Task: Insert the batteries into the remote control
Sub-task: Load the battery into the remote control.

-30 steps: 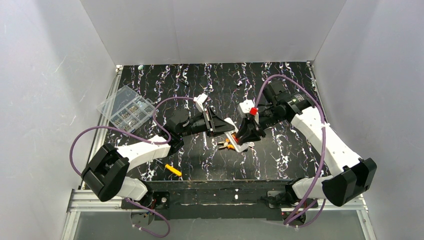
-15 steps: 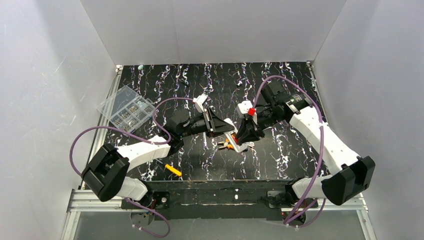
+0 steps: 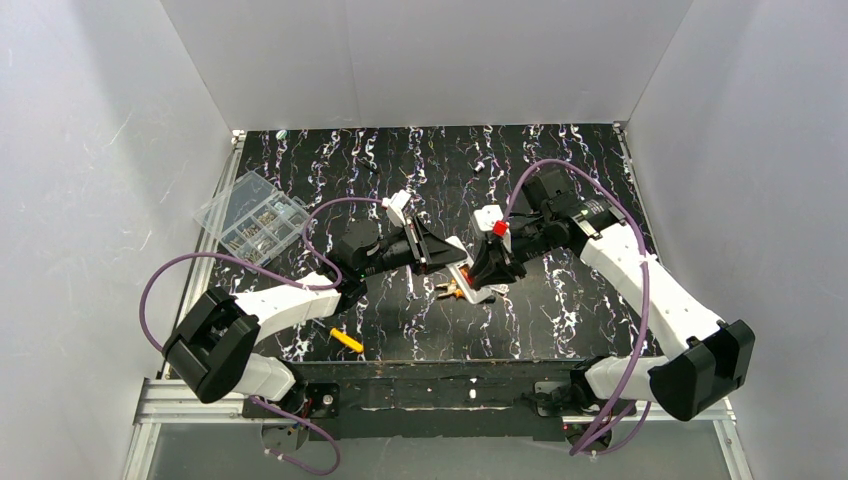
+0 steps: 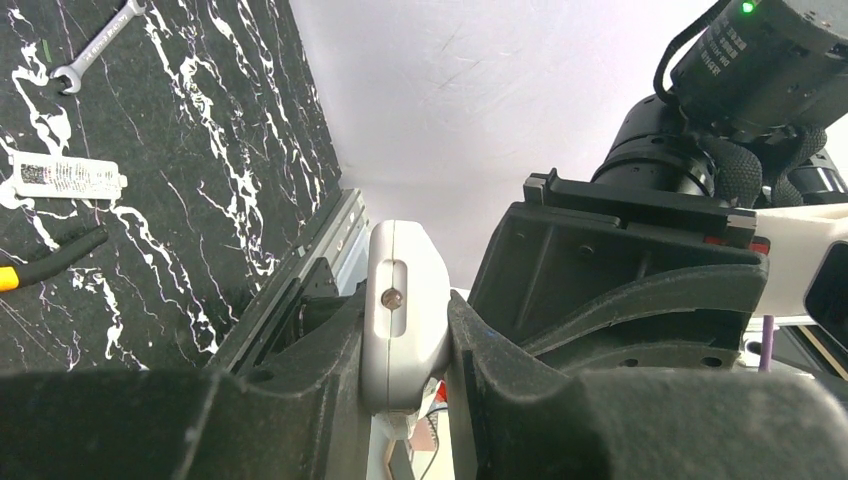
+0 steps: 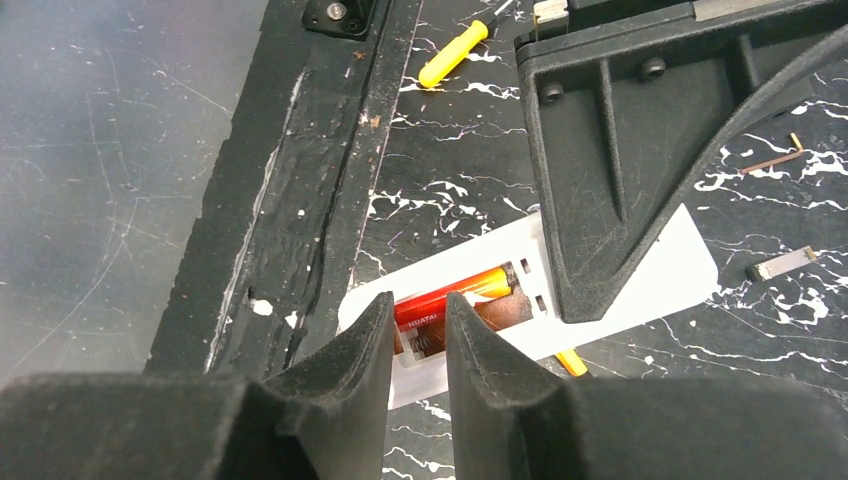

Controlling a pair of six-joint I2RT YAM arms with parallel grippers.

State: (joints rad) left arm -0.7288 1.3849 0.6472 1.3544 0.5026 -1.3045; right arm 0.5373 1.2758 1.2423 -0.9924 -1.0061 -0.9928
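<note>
The white remote control (image 5: 640, 285) is held just above the table with its battery recess facing up. My left gripper (image 4: 405, 345) is shut on the remote's rounded end (image 4: 400, 320). One red-orange battery (image 5: 455, 292) lies in the far slot of the recess. The near slot shows a bare spring. My right gripper (image 5: 420, 325) hangs over the recess's end with a narrow gap between its fingers. The battery runs across that gap below the tips, and nothing is clamped. From above, both grippers meet at the remote (image 3: 480, 293) mid-table.
Yellow-and-black pliers (image 3: 450, 291) lie under the remote. A yellow-handled stubby tool (image 3: 347, 340) lies near the front edge. A clear compartment box (image 3: 252, 220) sits at the left. A wrench (image 4: 97, 42), a white tube (image 4: 65, 175) and small metal bits (image 5: 780, 265) are scattered about.
My right arm has shifted a little left and toward the remote, and its fingers have narrowed slightly. My left gripper still holds the remote in the same spot.
</note>
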